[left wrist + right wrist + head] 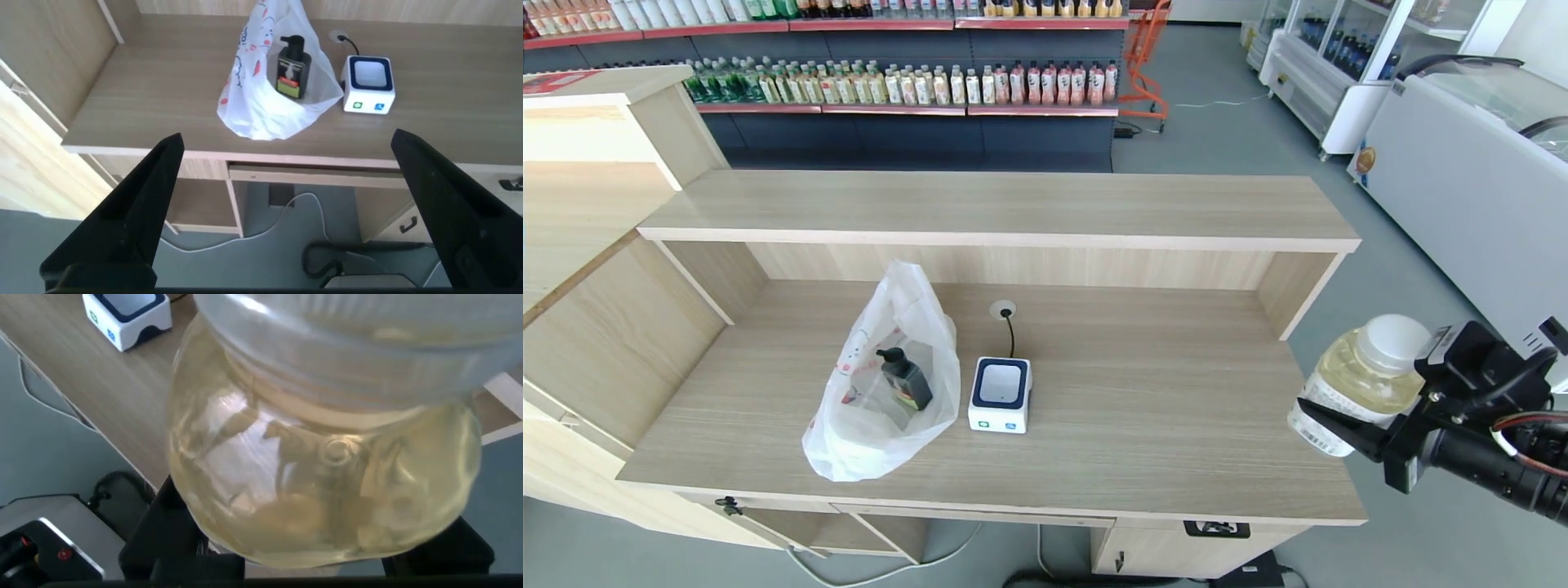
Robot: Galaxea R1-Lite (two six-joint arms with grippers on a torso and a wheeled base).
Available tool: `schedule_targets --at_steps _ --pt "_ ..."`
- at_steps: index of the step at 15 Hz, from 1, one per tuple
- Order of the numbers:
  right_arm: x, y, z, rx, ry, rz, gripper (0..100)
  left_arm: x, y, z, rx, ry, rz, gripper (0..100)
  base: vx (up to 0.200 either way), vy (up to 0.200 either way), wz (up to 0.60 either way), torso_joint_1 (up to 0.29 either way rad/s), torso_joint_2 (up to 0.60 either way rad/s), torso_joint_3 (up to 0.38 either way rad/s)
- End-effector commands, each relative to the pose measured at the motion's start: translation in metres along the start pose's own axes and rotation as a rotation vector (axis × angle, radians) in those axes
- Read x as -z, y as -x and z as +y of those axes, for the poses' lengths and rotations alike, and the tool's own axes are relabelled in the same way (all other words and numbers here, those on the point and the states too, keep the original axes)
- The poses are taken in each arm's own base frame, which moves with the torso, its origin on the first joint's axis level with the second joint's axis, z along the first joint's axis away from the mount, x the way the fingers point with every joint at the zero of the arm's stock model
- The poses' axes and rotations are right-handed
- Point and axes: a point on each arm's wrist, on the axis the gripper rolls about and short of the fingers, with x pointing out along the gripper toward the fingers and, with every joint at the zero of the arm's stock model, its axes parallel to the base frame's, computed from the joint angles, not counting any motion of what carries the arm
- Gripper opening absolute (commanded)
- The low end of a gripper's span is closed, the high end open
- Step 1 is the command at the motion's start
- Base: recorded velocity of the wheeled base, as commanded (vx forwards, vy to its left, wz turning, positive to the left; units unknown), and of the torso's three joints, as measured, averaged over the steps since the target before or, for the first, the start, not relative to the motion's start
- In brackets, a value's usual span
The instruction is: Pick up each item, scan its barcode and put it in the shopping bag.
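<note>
My right gripper (pixel 1339 408) is clamped on the bottle (pixel 1372 371) by the counter's (pixel 1160 425) right end, well apart from the scanner (pixel 1000 394) and bag (pixel 882 384). My left gripper (pixel 286 212) gapes apart.

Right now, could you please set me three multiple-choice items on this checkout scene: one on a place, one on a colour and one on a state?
1. Where does the scanner stand?
A. Inside the shopping bag
B. On the counter, at the bag's right by the robot's sides
C. On the counter's upper ledge

2. What colour is the cap of the bottle in the right gripper?
A. Red
B. Green
C. White

3. How does the left gripper stand?
A. Open, holding nothing
B. Shut on a can
C. Shut on a box

Answers:
1 B: the scanner sits on the lower surface, close beside the bag.
2 C: the head view shows a white cap over pale yellow liquid.
3 A: its fingers are spread wide with nothing between them.
</note>
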Motion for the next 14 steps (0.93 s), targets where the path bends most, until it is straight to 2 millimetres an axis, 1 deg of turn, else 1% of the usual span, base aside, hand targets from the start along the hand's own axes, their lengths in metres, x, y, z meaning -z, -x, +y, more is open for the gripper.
schedule_targets --at_steps 1,3,7,11,14 --pt "0.001 -0.002 0.000 -0.012 -0.006 0.003 0 0.000 0.000 0.000 0.000 -0.002 -0.001 100 0.000 0.200 0.00 0.002 0.00 0.002" --pt "0.002 -0.007 -0.001 -0.016 -0.009 0.007 0 0.000 0.000 0.000 0.000 -0.002 -0.001 100 0.000 0.200 0.00 0.005 0.00 0.007" --pt "0.005 -0.009 -0.001 -0.038 -0.025 0.006 0 0.000 0.000 0.000 0.000 -0.002 -0.001 100 0.000 0.200 0.00 0.002 0.00 0.002" --pt "0.012 -0.029 -0.006 -0.056 -0.056 0.035 0 0.000 0.000 0.000 0.000 0.003 -0.001 100 0.000 0.000 0.00 0.000 0.00 0.000" --pt "0.013 -0.043 -0.010 -0.061 -0.063 0.038 0 0.000 0.000 0.000 0.000 0.002 -0.001 100 0.000 0.000 0.00 0.000 0.00 0.000"
